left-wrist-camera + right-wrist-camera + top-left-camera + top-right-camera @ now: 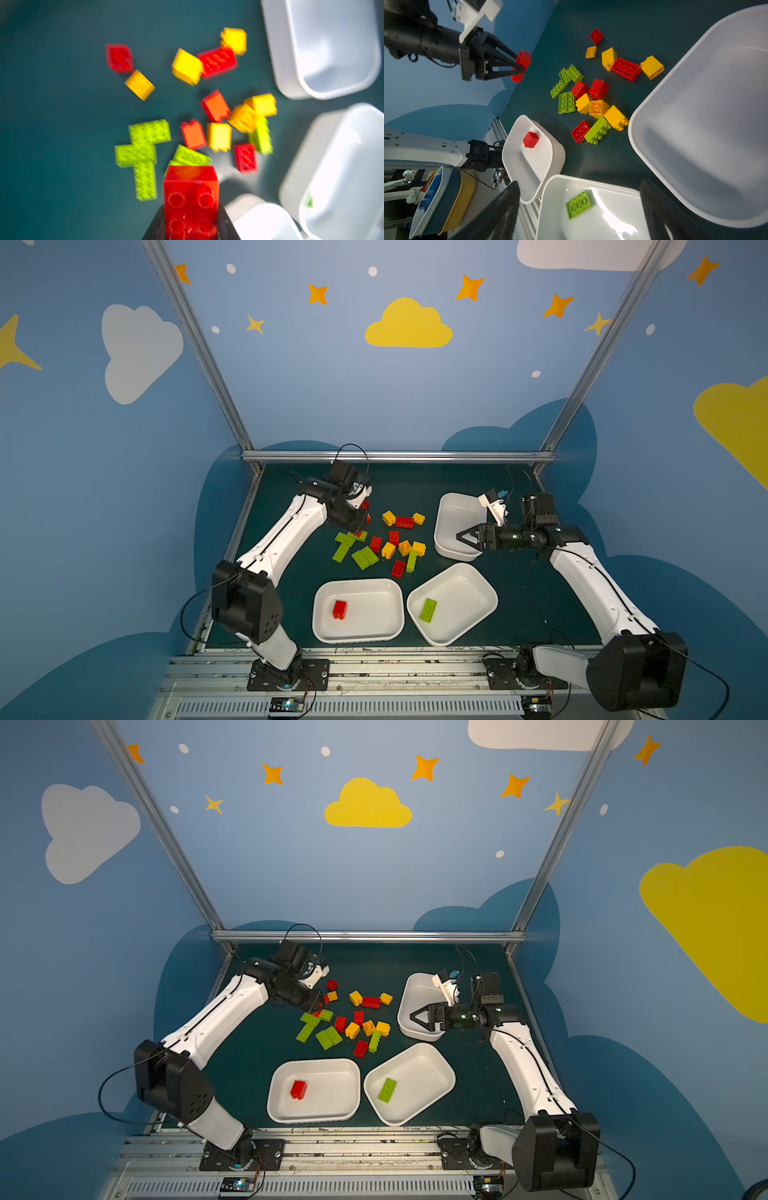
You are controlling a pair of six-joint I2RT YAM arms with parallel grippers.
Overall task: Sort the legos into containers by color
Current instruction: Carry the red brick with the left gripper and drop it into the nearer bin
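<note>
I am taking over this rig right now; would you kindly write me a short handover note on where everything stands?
Left gripper: shut on the held red brick, above the table beside the loose pile.
Right gripper: open, empty, over the far tray, which holds nothing.
Done: binned red brick in the near left tray, binned green brick in the near right tray.
Left: bin the held red, then sort that pile of red, green and yellow; far tray probably suits yellow.

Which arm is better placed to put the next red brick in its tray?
Left. The left claw is shut on a red brick lifted near the pile, and the tray holding another red one is on its side. The right claw is open.
</note>
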